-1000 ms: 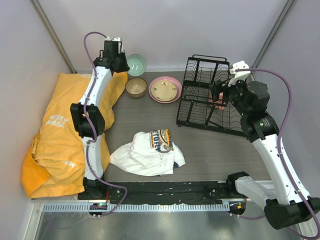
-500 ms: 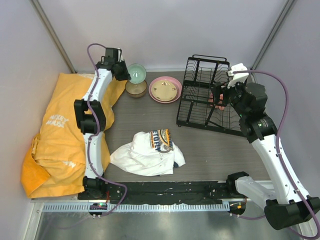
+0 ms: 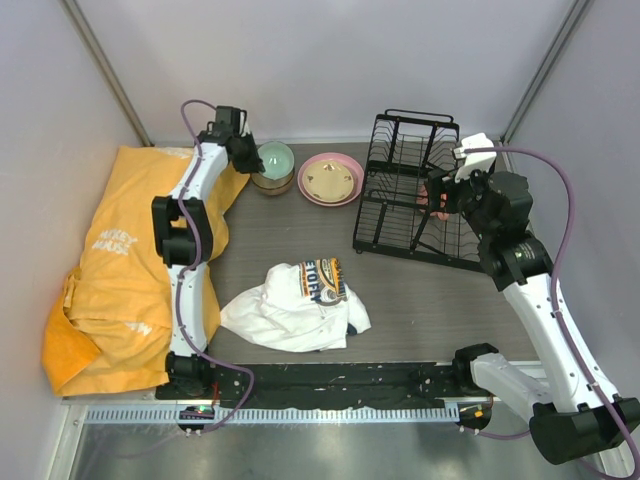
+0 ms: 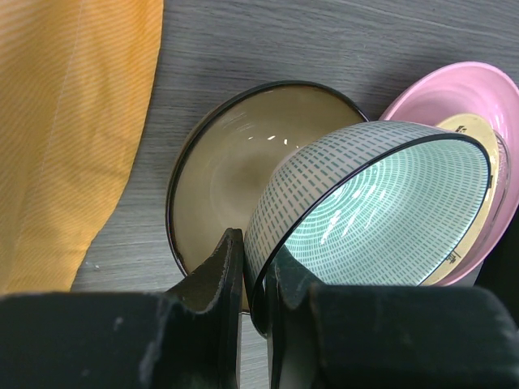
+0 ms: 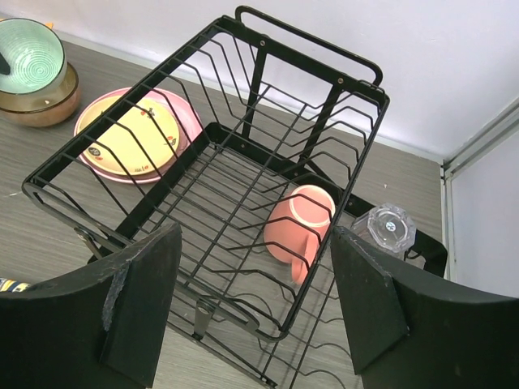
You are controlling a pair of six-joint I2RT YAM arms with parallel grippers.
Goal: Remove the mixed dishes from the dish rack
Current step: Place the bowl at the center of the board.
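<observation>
Nearest to the arm bases, a white printed T-shirt (image 3: 297, 303) lies crumpled on the grey counter (image 3: 400, 300), and an orange cloth (image 3: 110, 270) covers the left side.

Farther back on the right stands the dish rack (image 3: 412, 190), a black wire frame. The right tool (image 3: 436, 196) hovers at its right side with the fingers (image 5: 138, 300) spread wide and nothing between them. In the right wrist view a pink mug (image 5: 296, 229) lies on its side inside the rack, and a clear glass (image 5: 383, 229) lies just beside it at the right end of the rack.

At the far left, the left tool (image 4: 251, 279) is nearly closed and pinches the rim of the mint-green bowl (image 4: 373, 215). This bowl is tilted and sits partly inside the tan bowl (image 4: 223, 170). Just right of the bowls, the big pink plate (image 3: 331, 179) rests on the counter with the cream patterned plate (image 3: 332, 181) lying on it.
</observation>
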